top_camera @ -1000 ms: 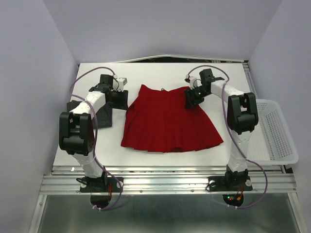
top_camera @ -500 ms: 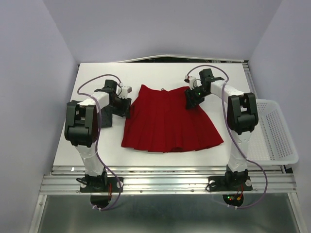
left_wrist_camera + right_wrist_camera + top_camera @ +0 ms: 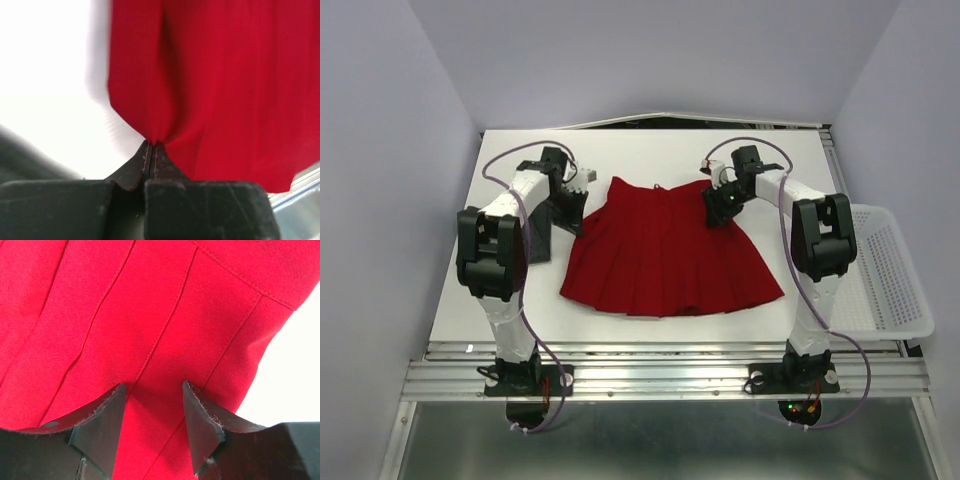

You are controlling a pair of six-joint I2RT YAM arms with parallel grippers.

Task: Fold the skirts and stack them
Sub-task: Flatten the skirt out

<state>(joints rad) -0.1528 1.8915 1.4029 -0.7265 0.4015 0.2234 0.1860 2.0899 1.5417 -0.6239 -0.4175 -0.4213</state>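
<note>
**White tabletop [image 3: 650, 150]: left gripper [image 3: 151, 145] takes the bright red pleated cloth skirt [image 3: 665, 250] by its edge**

Pale lilac walls close in the table. The red skirt lies spread flat at the table's centre, with its waistband on the side away from the arm bases. Over the last second the left gripper has shifted a little beside the dark charcoal grey skirt [image 3: 536, 238], which lies at the table's left partly under that arm. It is at the red skirt's left edge near the waist, and the hem's left corner has slid slightly outward. This looks like the set-up for a first fold, with no fold made yet.

The left wrist view shows that gripper's fingers pressed together, with a pinch of red cloth caught at the tips. The right gripper [image 3: 152, 390] has stayed at the right waist corner. Its jaws are moderately parted and its tips rest on the cloth with a pleat seam between them, gripping nothing. A white plastic mesh basket [image 3: 890, 285] sits off the table's right edge.
</note>
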